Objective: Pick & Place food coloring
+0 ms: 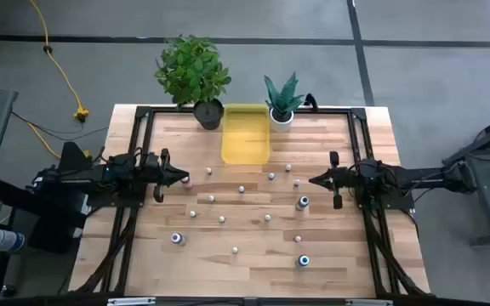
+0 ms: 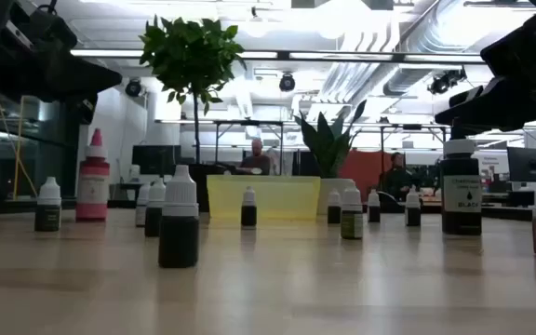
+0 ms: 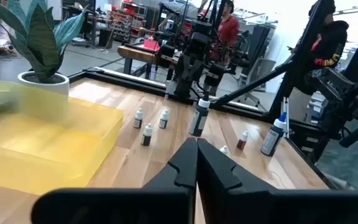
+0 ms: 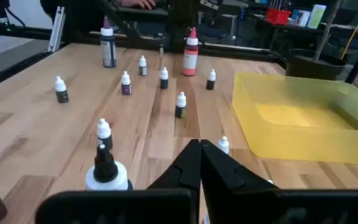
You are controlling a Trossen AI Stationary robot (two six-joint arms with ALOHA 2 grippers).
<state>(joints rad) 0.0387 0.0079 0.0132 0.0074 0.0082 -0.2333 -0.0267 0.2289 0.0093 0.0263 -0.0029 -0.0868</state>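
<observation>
Several tiny whitish food coloring bottles [image 1: 241, 189] stand upright, scattered over the wooden table. Three larger dark ones stand among them: one [image 1: 303, 202] near my right gripper and two [image 1: 177, 239] [image 1: 304, 261] toward the near edge. A pink bottle [image 1: 187, 181] stands just beside my left gripper [image 1: 183, 177], which hovers shut at the table's left side [image 3: 196, 148]. My right gripper [image 1: 312, 179] hovers shut at the right side [image 4: 199, 148], with a dark bottle [image 4: 106, 167] and a small one [image 4: 223, 145] close in front of it. Neither gripper holds anything.
A yellow translucent tray [image 1: 245, 133] sits at the table's far edge, between a leafy plant in a dark pot [image 1: 192, 72] and a spiky plant in a white pot [image 1: 282, 102]. Black frame rails [image 1: 364, 127] run along the table's sides. People show in the room beyond.
</observation>
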